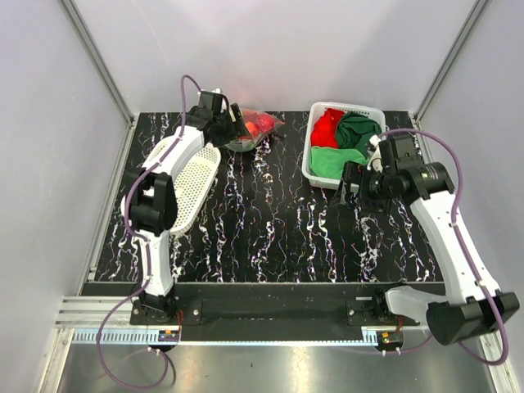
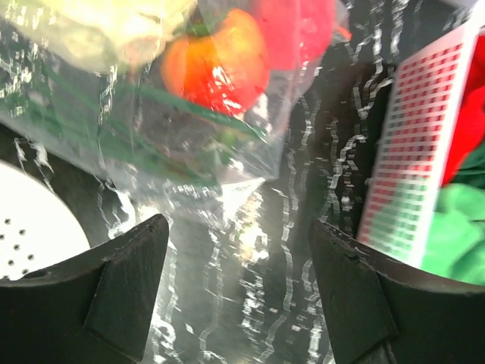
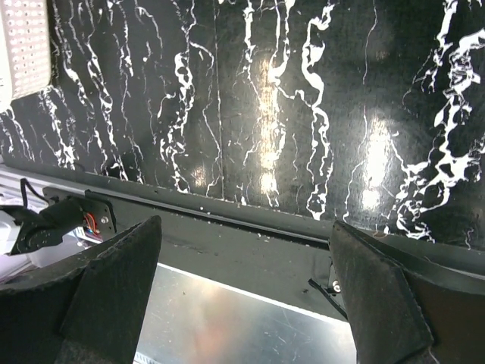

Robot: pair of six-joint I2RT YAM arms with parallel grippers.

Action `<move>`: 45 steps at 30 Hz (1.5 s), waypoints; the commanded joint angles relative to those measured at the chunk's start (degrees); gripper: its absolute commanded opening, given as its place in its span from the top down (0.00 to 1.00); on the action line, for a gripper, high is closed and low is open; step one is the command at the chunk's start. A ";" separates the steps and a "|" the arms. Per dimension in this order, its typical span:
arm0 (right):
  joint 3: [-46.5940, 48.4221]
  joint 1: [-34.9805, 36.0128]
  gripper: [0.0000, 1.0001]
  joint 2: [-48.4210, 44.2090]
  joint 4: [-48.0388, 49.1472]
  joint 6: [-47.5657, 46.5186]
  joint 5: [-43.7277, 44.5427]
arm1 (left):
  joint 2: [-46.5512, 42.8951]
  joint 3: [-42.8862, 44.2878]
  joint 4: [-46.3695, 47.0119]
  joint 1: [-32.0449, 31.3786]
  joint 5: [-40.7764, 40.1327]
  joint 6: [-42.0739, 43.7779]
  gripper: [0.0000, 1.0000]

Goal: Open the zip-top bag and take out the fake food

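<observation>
The zip-top bag [image 1: 254, 129] lies at the far left-centre of the table, clear and crinkly, with fake food [image 1: 256, 124] inside. In the left wrist view the bag [image 2: 151, 129] fills the top, showing an orange-red round fruit [image 2: 220, 61], a red piece [image 2: 299, 30] and a pale green piece [image 2: 114, 23]. My left gripper [image 1: 232, 124] [image 2: 239, 227] is open and empty, its fingertips just short of the bag's lower corner. My right gripper [image 1: 350, 187] [image 3: 246, 224] is open and empty, hovering by the cloth basket and facing the table's near edge. The zip strip does not show clearly.
A white mesh basket [image 1: 319, 108] at the back right holds red and green cloths [image 1: 348, 135]; it also shows in the left wrist view [image 2: 417, 167]. An oval white perforated basket [image 1: 195, 190] lies under the left arm. Metal rails [image 3: 227, 227] run along the near edge.
</observation>
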 commanded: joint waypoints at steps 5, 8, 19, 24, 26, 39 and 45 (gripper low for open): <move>5.85 0.35 0.01 7.45 -0.02 0.69 2.52 | 6.83 4.81 4.23 -1.11 -1.20 7.61 0.26; 6.73 0.35 0.00 8.25 -0.46 1.92 1.64 | 8.41 4.72 5.02 -1.11 -1.64 7.61 0.34; 1.82 0.35 0.00 -1.05 2.96 3.14 -1.26 | 10.18 6.39 9.07 -7.43 5.73 6.29 1.00; 2.06 0.35 0.01 -2.91 0.42 2.20 -1.62 | 8.95 4.03 8.28 -10.77 7.67 4.45 1.00; 2.51 0.35 0.00 -3.08 -0.54 1.05 -0.13 | 7.37 0.97 8.89 -12.43 8.29 2.61 1.00; -0.83 0.43 0.00 -2.82 1.82 0.95 -2.05 | -10.47 -18.75 8.03 -16.31 4.86 1.80 0.41; -3.03 0.35 0.00 -3.00 3.05 1.92 -3.11 | -13.99 -15.41 3.98 -13.50 7.41 1.38 0.39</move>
